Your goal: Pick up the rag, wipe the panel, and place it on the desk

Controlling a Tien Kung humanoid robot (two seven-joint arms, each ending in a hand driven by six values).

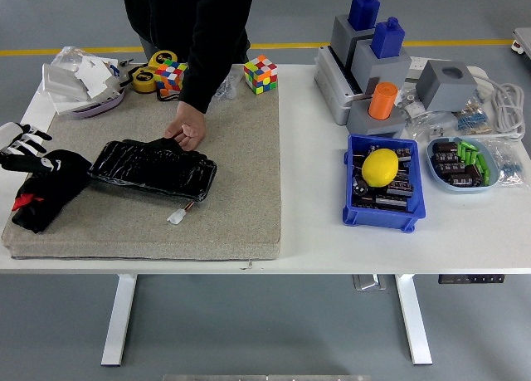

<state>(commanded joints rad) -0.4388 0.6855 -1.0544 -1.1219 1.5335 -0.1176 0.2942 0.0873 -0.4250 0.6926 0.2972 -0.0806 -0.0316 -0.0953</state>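
A black rag with a small red tag lies crumpled at the left end of the grey felt mat. Beside it to the right lies the glossy black panel, with a small white connector at its lower right corner. My left hand hovers over the rag's upper edge with its fingers spread and nothing in them. A person at the far side presses one hand on the panel's top edge. My right hand is out of view.
Two colour cubes, tape rolls and a purple bowl with white wrapping sit along the back left. On the right stand a grey fixture with blue and orange blocks, a blue bin holding a yellow ball, and a small parts dish.
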